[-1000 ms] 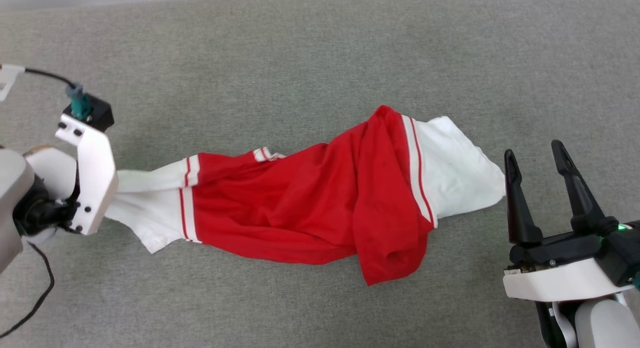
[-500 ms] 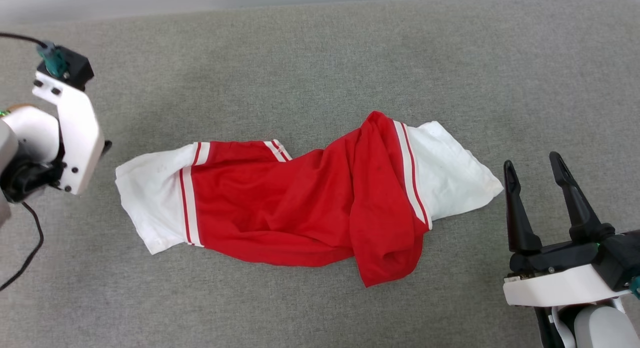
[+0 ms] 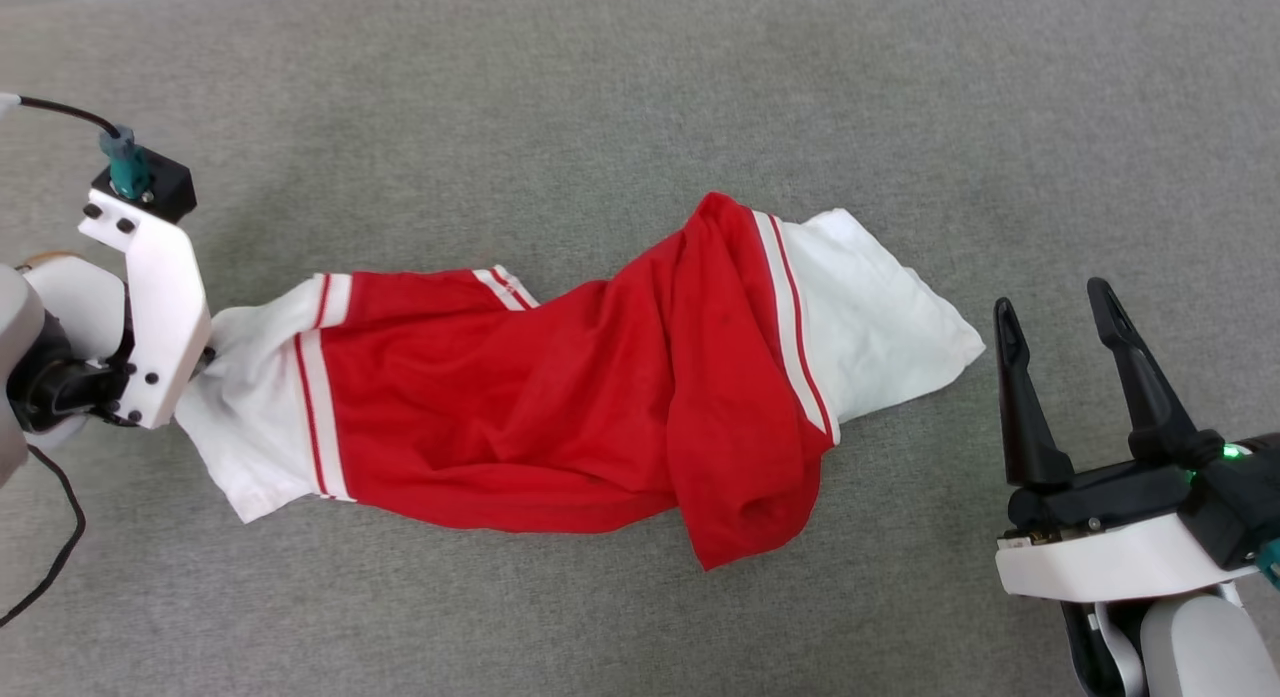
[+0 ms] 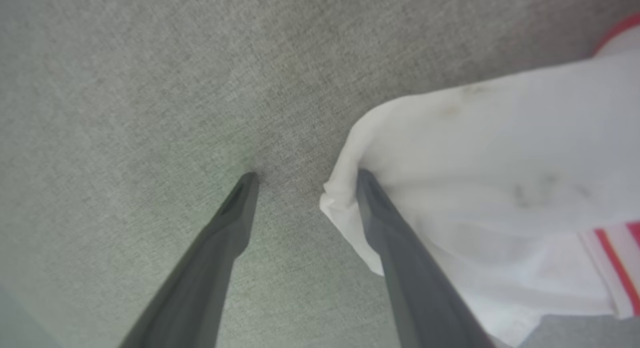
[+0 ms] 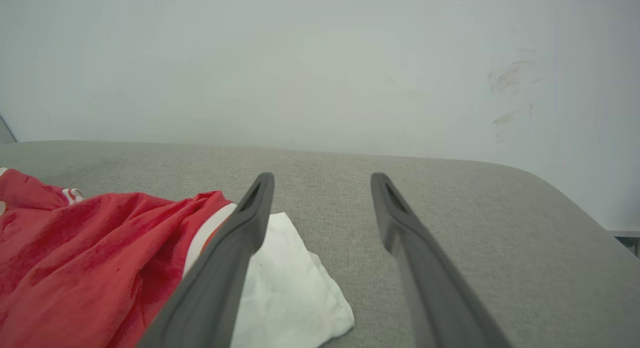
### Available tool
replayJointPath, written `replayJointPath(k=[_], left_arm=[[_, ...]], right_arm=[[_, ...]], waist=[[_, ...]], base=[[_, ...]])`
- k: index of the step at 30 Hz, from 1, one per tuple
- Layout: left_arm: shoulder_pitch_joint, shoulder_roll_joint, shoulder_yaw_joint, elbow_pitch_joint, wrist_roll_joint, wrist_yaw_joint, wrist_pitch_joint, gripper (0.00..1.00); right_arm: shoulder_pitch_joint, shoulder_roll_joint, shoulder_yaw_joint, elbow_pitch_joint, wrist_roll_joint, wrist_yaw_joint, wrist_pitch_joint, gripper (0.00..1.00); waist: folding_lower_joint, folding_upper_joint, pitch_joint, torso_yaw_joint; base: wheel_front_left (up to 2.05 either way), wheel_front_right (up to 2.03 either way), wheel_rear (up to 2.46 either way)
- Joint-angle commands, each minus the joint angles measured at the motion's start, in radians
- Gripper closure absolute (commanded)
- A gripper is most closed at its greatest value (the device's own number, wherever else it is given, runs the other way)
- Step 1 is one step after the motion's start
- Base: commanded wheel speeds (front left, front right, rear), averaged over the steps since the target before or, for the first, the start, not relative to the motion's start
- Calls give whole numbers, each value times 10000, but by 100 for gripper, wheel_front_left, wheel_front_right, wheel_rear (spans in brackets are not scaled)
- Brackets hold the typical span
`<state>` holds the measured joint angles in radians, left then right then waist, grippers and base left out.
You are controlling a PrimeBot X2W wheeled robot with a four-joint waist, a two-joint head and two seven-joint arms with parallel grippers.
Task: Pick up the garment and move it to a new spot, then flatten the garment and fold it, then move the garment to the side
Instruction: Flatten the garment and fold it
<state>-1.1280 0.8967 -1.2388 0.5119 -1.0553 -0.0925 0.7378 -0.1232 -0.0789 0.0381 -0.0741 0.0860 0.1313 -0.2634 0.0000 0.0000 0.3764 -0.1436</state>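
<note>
Red-and-white garment (image 3: 520,407) rumpled across grey table (image 3: 640,97) | left fingers (image 4: 227,233) released, one apparently touching white sleeve (image 4: 475,153) | right fingers (image 3: 1022,417) released, just beside other sleeve (image 3: 870,317)

From my seat I see one worktop (image 3: 600,97), covered all over in a grey woven fabric with a fine, even texture. In the right wrist view its far edge meets a pale wall (image 5: 320,63), and its corner on that side is rounded. Lying directly on the fabric is the garment (image 3: 560,397), stretched crosswise in the head view, white at both ends and red between, with red-and-white striped bands where the colours meet. It is crumpled, not flat: a red fold lies heaped over its right part. Bare grey surrounds it.
</note>
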Motion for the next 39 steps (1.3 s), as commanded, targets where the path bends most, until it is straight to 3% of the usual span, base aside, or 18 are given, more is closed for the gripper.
replayJointPath(k=[1, 8, 9, 10, 19, 26, 30, 39], left_arm=[[161, -139, -34, 59, -29, 54, 33, 0], [755, -793, -213, 341, -333, -84, 98, 0], [826, -857, -252, 337, -372, -123, 215, 87], [876, -893, -280, 325, -399, -179, 259, 100], [267, -606, 88, 14, -256, -282, -575, 100], [272, -59, 284, -1028, -189, -304, -1300, 100], [444, 283, 306, -1806, -108, -125, -1548, 100], [528, 533, 374, -3403, 103, 432, -1818, 100]], right_arm=[[-163, -1, -2, -39, 19, -10, -19, 0], [-393, -16, -16, 48, -15, -10, -20, 0], [-441, -39, -35, 61, -32, -10, -20, 0], [-479, -64, -68, 69, -49, -10, -19, 0], [-959, -757, -338, -30, -272, -10, -19, 0], [-2137, -2533, 269, 391, -80, -11, 419, 0], [-2963, -4005, 1381, 465, 684, -11, 2192, 0], [-5168, -6989, 4398, 438, 4218, -11, 7677, 0]], waist=[[0, 0, 210, -161], [0, 0, 367, -229], [0, 0, 347, -209], [0, 0, 321, -186], [0, 0, -274, 217], [0, 0, -738, 494], [0, 0, -852, 664], [0, 0, -627, 1189]], base=[[0, 0, 0], [0, 0, 0], [0, 0, 0], [0, 0, 0], [0, 0, 0], [0, 0, 0], [0, 0, 0], [0, 0, 0]])
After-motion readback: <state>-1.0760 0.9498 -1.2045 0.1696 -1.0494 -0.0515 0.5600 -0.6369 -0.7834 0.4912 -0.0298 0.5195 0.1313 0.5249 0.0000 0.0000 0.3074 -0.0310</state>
